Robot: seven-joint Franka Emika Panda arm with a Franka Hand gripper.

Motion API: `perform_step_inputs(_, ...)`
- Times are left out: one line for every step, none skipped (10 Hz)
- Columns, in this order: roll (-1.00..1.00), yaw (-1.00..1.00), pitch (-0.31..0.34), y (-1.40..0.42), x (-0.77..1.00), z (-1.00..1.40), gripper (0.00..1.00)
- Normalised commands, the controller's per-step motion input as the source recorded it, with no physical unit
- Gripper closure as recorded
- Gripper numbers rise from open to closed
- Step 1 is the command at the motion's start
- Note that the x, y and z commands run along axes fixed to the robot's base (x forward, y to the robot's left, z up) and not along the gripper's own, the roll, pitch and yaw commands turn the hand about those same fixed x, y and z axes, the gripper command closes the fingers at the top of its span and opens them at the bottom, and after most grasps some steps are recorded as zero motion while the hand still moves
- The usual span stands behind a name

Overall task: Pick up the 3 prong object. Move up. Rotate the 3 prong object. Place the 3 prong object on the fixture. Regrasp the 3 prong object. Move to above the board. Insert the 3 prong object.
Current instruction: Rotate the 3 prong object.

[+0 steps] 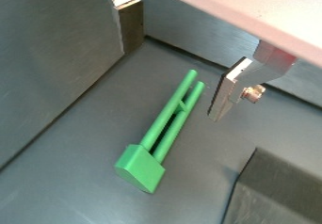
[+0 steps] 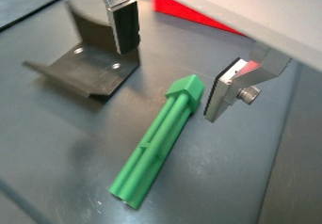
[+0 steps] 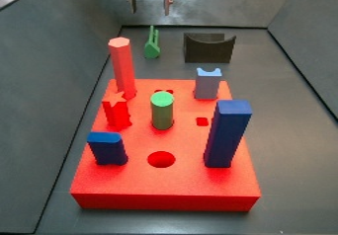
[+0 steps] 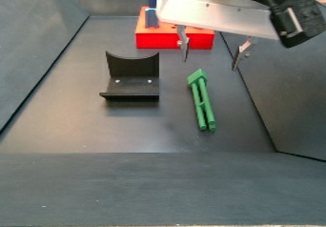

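In a side view the fixture stands on the left of the dark floor with nothing resting on it. To its right the 3 prong object lies flat on the floor, well apart from the fixture. The gripper hangs above the far end of this bar; its fingers are spread, with nothing between them, and they do not touch the bar. The board is behind the gripper, partly hidden. I judge that no step is done yet: the pick up, the rotation, the placing, the regrasp and the insertion are all left.
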Motion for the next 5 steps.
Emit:
perform_step_inputs(0.01, 0.87, -0.028, 0.0, 0.04, -0.04, 0.0)
perform_step_inputs(0.01, 0.7, -0.028, 0.0, 0.04, -0.04, 0.0)
perform_step_inputs(0.01, 0.36, -0.028, 0.0, 0.03, -0.04, 0.0)
perform_step_inputs(0.01, 0.26, -0.028, 0.0, 0.03, -0.04, 0.0)
perform_step_inputs(0.0, 0.0, 0.0, 0.0, 0.0, -1.0, 0.0)
